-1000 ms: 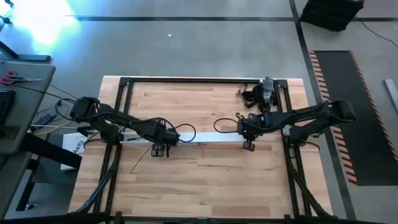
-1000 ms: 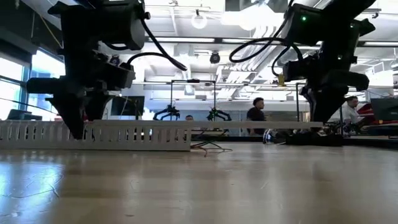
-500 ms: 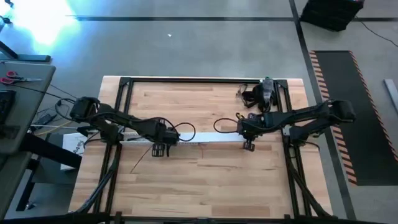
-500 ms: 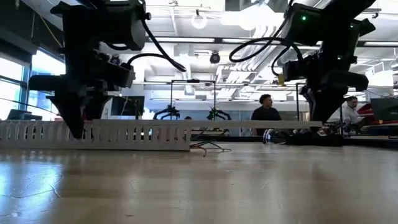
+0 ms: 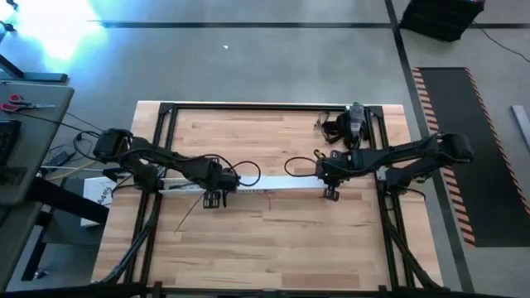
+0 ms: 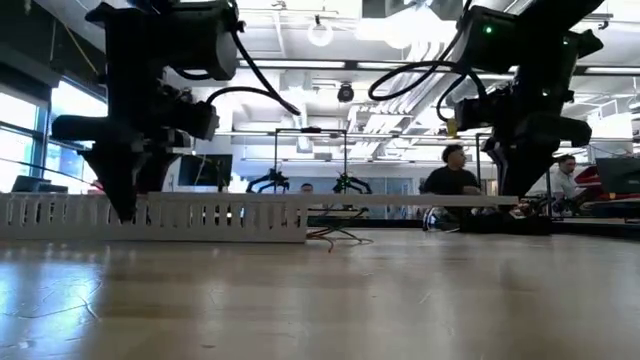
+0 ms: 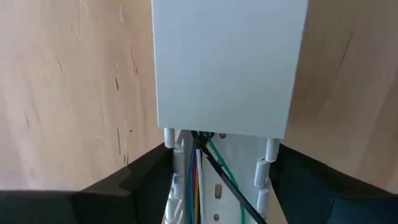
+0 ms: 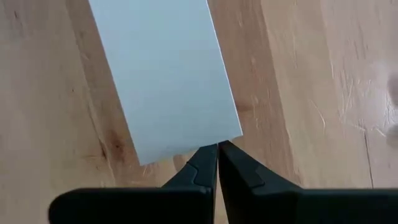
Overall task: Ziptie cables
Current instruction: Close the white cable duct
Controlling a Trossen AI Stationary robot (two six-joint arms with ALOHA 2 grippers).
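While the right gripper (image 8: 217, 163) stays pinched on the flat white cover strip (image 8: 165, 74), the left gripper (image 7: 217, 186), fingers wide astride the white slotted channel (image 6: 200, 216), has edged sideways; coloured cables (image 7: 202, 168) remain untied.

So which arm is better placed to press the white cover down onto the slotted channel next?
Probably the left. The left gripper straddles the slotted channel where the cover strip overlaps it, above the cables. The right gripper is shut on the strip's far end, holding it raised beyond the channel.

Cables (image 7: 204, 163): thin green, black, blue, yellow wires, bunched lengthwise inside slotted channel (image 7: 219, 186), running under white cover strip (image 7: 229, 62).
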